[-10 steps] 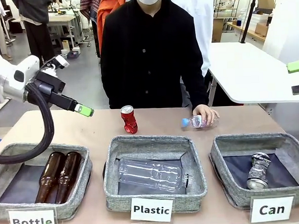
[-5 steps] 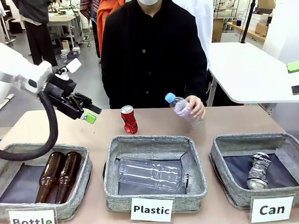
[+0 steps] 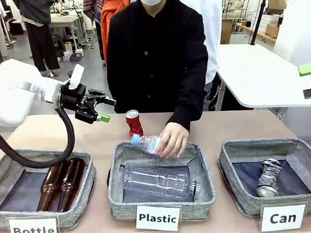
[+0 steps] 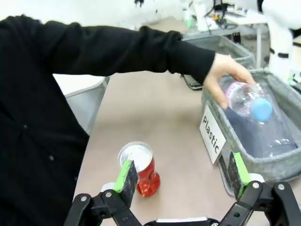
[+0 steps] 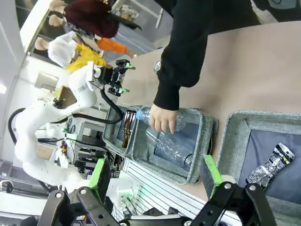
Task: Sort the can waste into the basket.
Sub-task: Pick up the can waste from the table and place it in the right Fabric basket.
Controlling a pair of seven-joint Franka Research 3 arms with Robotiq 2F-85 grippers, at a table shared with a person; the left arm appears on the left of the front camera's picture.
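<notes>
A crushed red can [image 3: 133, 123] with a silver top stands upright on the table behind the middle basket. My left gripper [image 3: 106, 109] hovers just to its left, open and holding nothing. In the left wrist view the red can [image 4: 148, 181] sits low beside my left finger, just inside the open left gripper [image 4: 182, 172]. A crushed silver-grey can [image 3: 269, 177] lies in the grey "Can" basket [image 3: 260, 145] at the right. The right wrist view looks down on that silver can [image 5: 273, 162] in its basket [image 5: 244, 123] past my open, empty right gripper [image 5: 155, 174].
The person's hand [image 3: 173, 139] holds a clear plastic bottle [image 3: 148, 143] over the "Plastic" basket [image 3: 157, 148], where another clear bottle lies. Two brown glass bottles [image 3: 60, 182] lie in the "Bottle" basket [image 3: 43, 155]. The person's arm stretches over the table close to the red can.
My left gripper has swung right and down towards the red can. The person picked the plastic bottle up from the table's right and carried it over the "Plastic" basket.
</notes>
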